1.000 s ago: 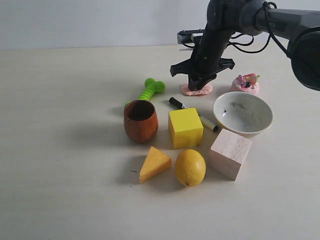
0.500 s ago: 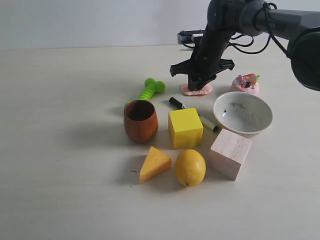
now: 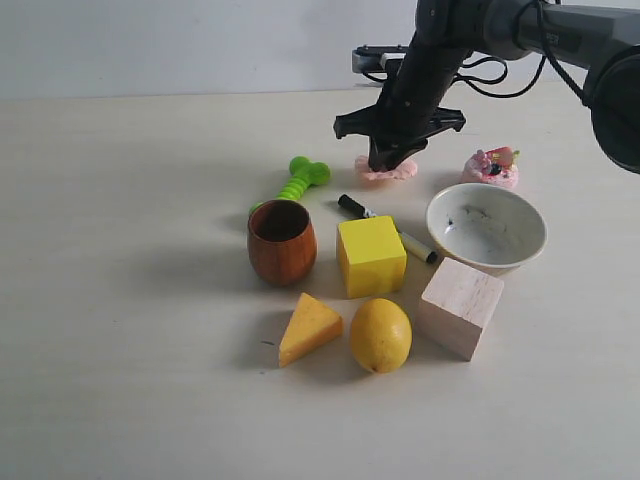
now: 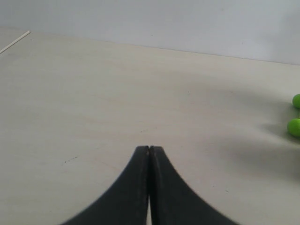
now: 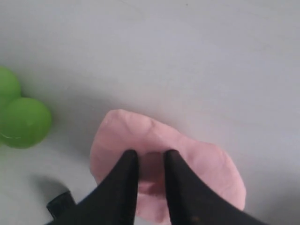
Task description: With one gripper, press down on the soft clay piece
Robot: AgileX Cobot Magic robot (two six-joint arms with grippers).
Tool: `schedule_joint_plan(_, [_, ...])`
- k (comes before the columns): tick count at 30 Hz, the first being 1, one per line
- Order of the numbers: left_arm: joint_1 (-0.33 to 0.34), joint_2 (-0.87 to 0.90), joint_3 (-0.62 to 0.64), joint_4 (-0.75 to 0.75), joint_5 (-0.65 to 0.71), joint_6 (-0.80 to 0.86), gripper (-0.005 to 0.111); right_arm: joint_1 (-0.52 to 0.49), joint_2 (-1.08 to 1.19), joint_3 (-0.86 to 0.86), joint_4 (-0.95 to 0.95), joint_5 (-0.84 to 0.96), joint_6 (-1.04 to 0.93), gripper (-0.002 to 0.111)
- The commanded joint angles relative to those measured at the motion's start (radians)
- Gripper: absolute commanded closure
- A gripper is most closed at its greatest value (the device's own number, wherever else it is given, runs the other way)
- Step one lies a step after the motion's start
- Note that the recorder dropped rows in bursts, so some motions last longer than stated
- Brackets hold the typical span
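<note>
The soft clay piece (image 3: 401, 172) (image 5: 206, 164) is a flat pale pink blob lying on the table behind the yellow cube (image 3: 371, 255), with a dent in its middle. My right gripper (image 3: 385, 160) (image 5: 149, 157) points down right over it. Its two dark fingertips (image 5: 129, 161) stand a narrow gap apart over the dent, and I cannot tell whether they touch the clay. My left gripper (image 4: 149, 149) is shut with nothing in it, over bare table, and the exterior view does not show it.
A green toy (image 3: 300, 178) lies left of the clay and a black marker (image 3: 352, 207) just in front of it. To the right are the pink toy cake (image 3: 491, 166) and white bowl (image 3: 486, 226). Nearer stand a wooden cup (image 3: 281, 241), wooden block (image 3: 460, 306), lemon (image 3: 380, 335) and cheese wedge (image 3: 308, 327).
My right gripper has risen and moved slightly left, its fingertips still at the clay. The clay's visible part now sits a little farther back. The left gripper's earlier state is not shown.
</note>
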Motion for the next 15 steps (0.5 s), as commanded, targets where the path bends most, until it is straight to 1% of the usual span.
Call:
schedule_joint_plan(1, [-0.005, -0.006, -0.003, -0.010, -0.010, 0.000, 0.107, 0.001, -0.013, 0.002, -0.038, 0.023, 0.000, 0.099])
schedule_joint_plan(2, [-0.005, -0.006, -0.003, -0.010, -0.010, 0.000, 0.107, 0.001, -0.013, 0.002, -0.040, 0.029, 0.000, 0.108])
schedule_joint_plan(15, [-0.005, -0.006, -0.003, -0.010, -0.010, 0.000, 0.107, 0.001, -0.011, 0.002, -0.059, 0.012, -0.010, 0.108])
